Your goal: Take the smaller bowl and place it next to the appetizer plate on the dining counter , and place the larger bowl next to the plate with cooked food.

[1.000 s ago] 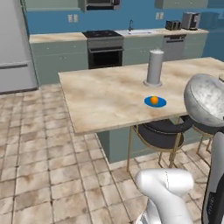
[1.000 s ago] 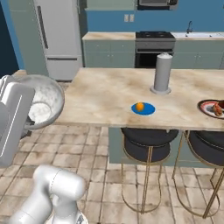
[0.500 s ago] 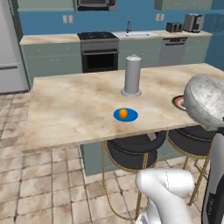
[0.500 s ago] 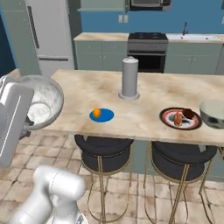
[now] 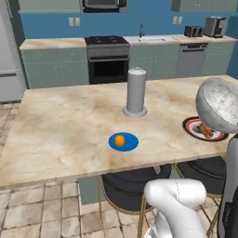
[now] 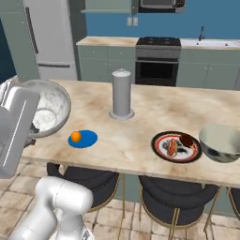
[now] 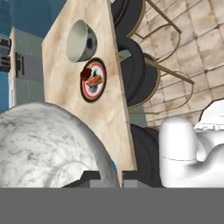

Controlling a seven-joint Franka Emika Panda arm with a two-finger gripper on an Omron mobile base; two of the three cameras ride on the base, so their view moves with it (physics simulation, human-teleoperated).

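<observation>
The gripper (image 7: 119,180) is clamped tight on the rim of the small speckled bowl (image 6: 47,108), holding it up in the air off the front edge of the desk (image 6: 140,136). In the left base view the small bowl (image 5: 219,104) hangs at the right, tipped on its side with its opening facing away from the camera, in front of the round plate of cooked food (image 5: 204,129). In the right base view its whitish inside faces the camera, at the left, just beside the blue plate (image 6: 83,138).

The blue plate lies flat near the front edge of the desk with one small orange ball (image 6: 75,136) on it. A tall grey cylinder (image 6: 121,93) stands upright behind it, further in on the desk. To the right, the round dark-rimmed plate (image 6: 176,146) holds brown and reddish pieces. The large bowl (image 6: 221,142) stands upright just beside that plate, on its far right side, close enough that they may touch. In the hand view the large bowl (image 7: 81,41) and the round plate (image 7: 93,79) appear side by side on the desk. Dark round stools (image 6: 171,199) stand under the front edge.
</observation>
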